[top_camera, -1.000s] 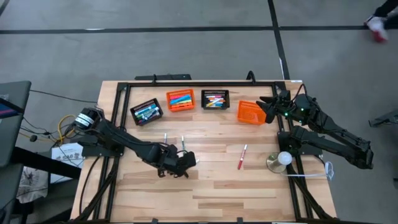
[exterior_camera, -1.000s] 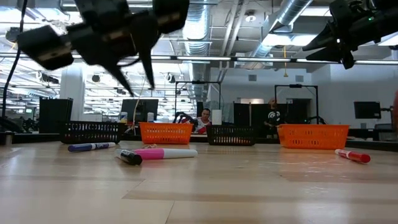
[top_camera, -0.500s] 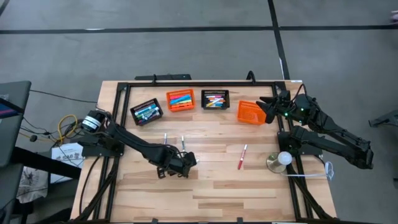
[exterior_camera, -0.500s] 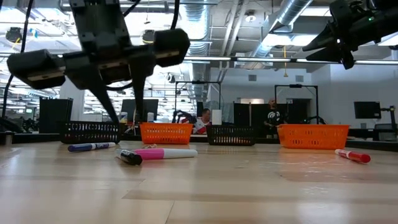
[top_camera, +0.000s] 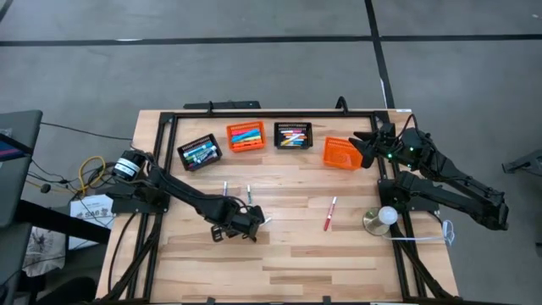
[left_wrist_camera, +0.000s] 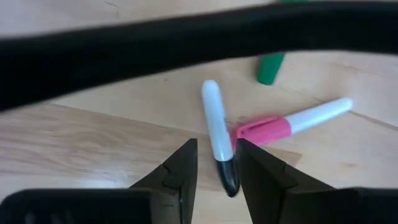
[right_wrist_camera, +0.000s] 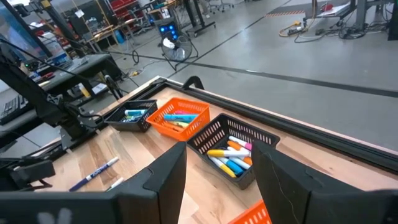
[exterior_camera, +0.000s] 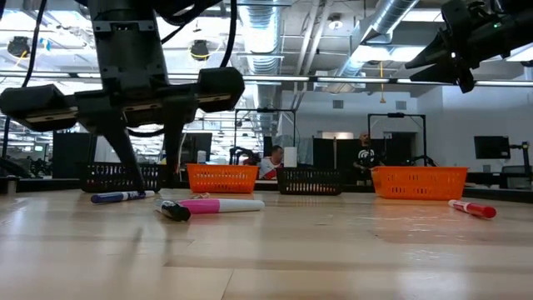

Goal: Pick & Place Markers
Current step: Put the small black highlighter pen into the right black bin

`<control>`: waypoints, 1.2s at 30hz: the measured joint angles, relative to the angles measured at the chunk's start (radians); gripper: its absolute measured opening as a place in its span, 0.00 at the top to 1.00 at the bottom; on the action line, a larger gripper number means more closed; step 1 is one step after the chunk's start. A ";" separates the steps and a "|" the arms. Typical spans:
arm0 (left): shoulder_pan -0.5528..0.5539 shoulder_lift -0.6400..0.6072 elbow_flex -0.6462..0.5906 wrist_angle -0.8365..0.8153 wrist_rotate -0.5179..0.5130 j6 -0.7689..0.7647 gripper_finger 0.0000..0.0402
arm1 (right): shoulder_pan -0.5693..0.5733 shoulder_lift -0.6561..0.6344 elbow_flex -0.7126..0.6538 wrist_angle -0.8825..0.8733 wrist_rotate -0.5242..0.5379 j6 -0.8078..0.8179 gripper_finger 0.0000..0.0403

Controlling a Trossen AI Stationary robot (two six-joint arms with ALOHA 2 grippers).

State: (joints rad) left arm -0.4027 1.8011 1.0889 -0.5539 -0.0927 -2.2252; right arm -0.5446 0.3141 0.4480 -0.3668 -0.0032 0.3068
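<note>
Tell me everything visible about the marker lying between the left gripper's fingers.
The white marker has a slim, smooth, plastic-looking barrel and a black cap. It lies flat on the wooden table, capped end between the open fingers of the left gripper, which hovers above it. The pink-capped marker lies against its side.

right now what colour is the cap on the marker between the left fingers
Black cap on a white marker; left wrist view shows it best.

— What's cut off or hidden?
— In the left wrist view, the green marker disappears behind a dark bar.
— And the baskets' contents?
— From above, the markers in the black basket are too small to count.
</note>
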 joint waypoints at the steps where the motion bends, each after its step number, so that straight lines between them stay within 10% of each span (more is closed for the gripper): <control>1: -0.001 0.000 -0.004 0.001 0.000 -0.001 0.73 | 0.000 0.000 0.000 0.000 0.000 0.000 0.57; 36: 0.034 0.097 -0.018 0.078 0.106 0.053 0.73 | 0.000 0.000 0.000 0.009 0.003 0.000 0.57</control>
State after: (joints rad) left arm -0.3683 1.8984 1.0706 -0.4756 0.0128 -2.1723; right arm -0.5449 0.3138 0.4480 -0.3576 0.0002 0.3068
